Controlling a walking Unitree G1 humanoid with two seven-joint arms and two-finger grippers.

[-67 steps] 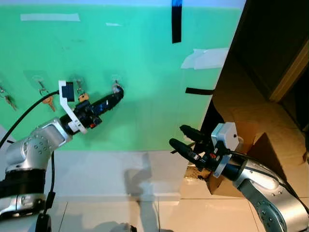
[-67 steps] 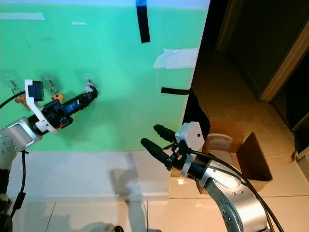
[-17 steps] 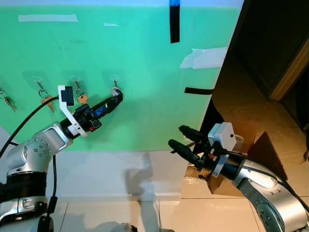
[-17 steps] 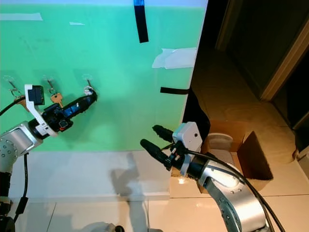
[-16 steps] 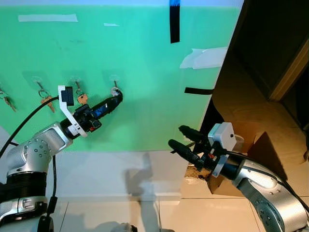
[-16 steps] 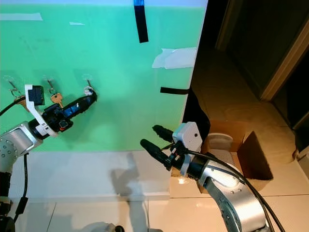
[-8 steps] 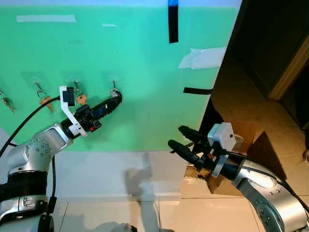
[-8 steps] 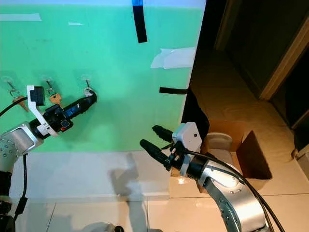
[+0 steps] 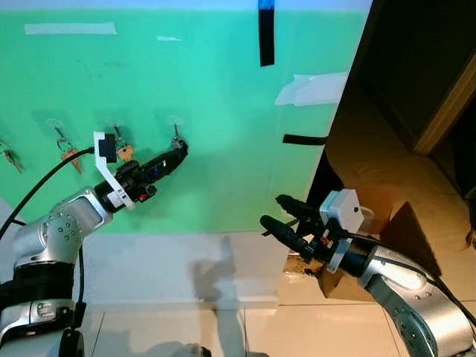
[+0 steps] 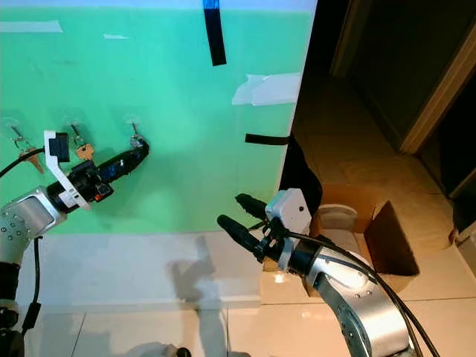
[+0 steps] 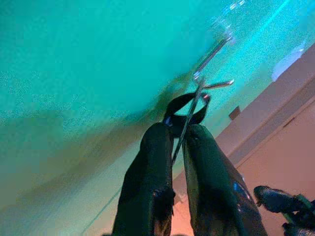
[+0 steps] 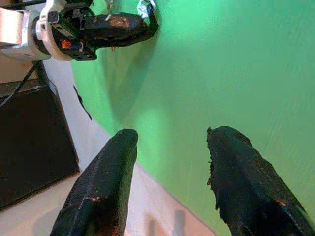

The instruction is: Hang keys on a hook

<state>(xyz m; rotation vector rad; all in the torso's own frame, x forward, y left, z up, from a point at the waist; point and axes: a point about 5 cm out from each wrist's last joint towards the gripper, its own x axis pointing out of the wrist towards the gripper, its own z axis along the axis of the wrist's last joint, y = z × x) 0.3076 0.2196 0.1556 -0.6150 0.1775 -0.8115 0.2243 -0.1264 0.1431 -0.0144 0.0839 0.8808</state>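
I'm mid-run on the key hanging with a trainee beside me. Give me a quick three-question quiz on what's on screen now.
1. True or false: the left gripper is up at the rightmost hook on the green wall, shut on a key ring.
2. Multiple choice: the right gripper is A) open and holding nothing, B) shut on a key, C) touching a hook.
3. Fill in: just left of the left gripper's hook, a brass ____ hangs from its neighbour.

Key: 1 true. 2 A. 3 key.
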